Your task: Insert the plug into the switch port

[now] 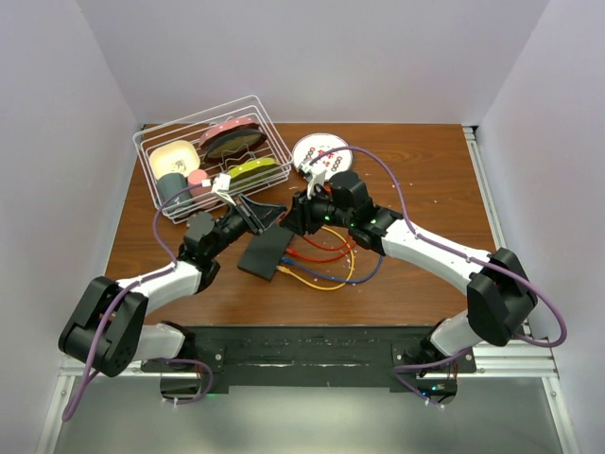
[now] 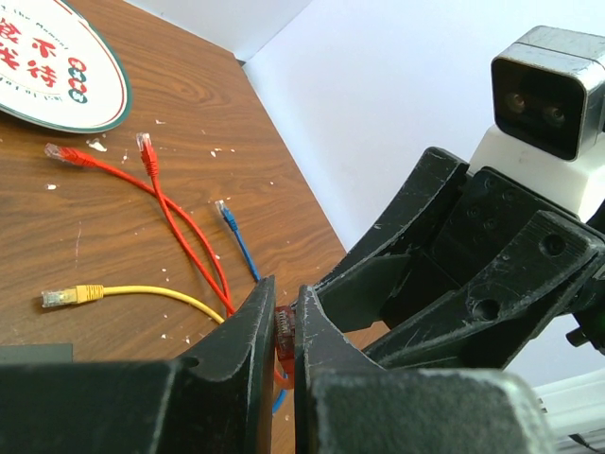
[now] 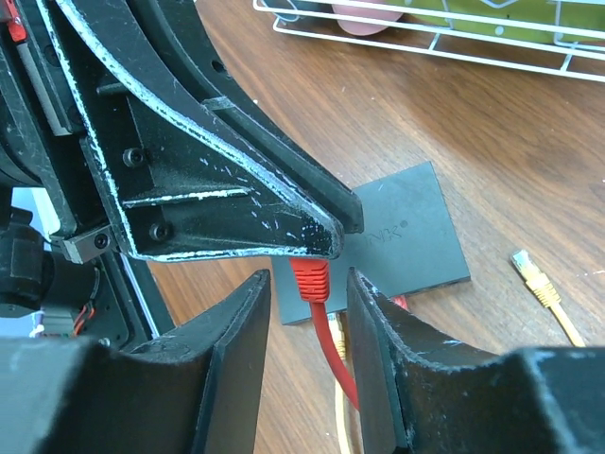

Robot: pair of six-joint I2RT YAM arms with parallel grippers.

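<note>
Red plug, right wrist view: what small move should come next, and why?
Probably close the right gripper on the red plug. The shut left gripper holds the plug from above, and it hangs between the right gripper's parted fingers with gaps on both sides.

It looked like a robotics lab cell: plain white panels (image 1: 331, 57) boxed in the wooden table (image 1: 425, 189) on three sides, and a left arm (image 1: 161, 284) and right arm (image 1: 425, 248), trailing purple cables (image 1: 392, 184), were bolted along its near edge.
</note>
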